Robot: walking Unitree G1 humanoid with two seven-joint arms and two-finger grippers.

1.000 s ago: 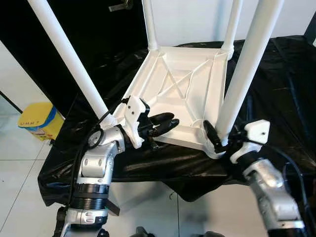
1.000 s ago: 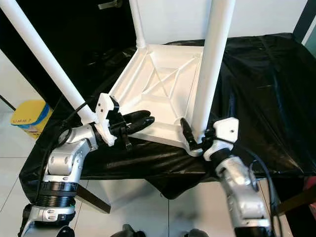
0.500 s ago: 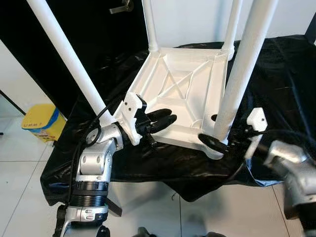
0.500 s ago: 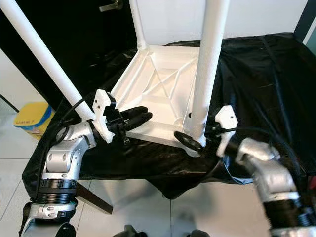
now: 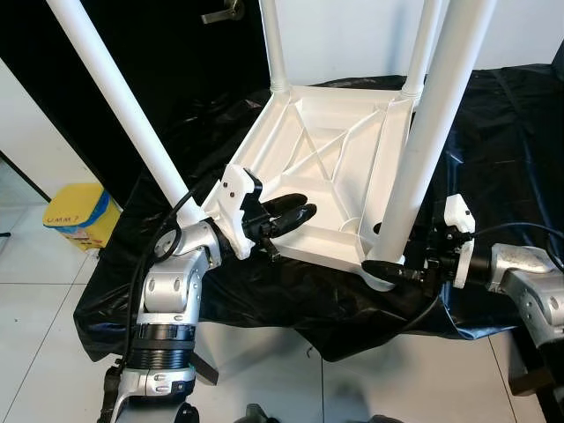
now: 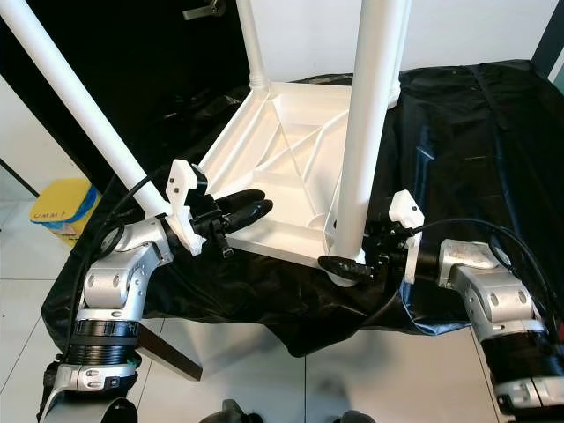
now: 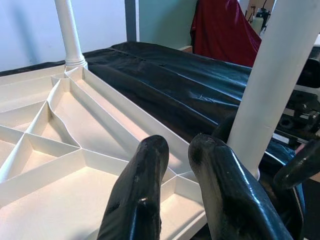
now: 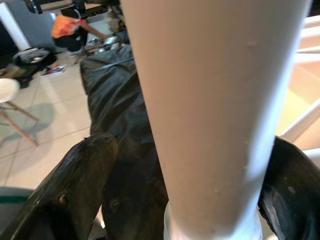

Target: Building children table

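Lying upside down on a black sheet point(image 5: 493, 132), the table point(image 5: 330, 181) had four legs up. Near right: right gripper point(image 6: 352, 264), fingers apart around the leg point(image 5: 423, 150) at its base. Near left: left gripper point(image 5: 291, 211), fingers almost together over the ribbed underside. Likely light, stiff, slick plastic; best held low at the socket.

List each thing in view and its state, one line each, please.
Tabletop: upside down on the black sheet.
Near right leg: upright in its corner socket.
Right gripper: open around that leg's base.
Left gripper: fingers close together, holding nothing, over the tabletop's near edge.
Yellow bin: on the floor.
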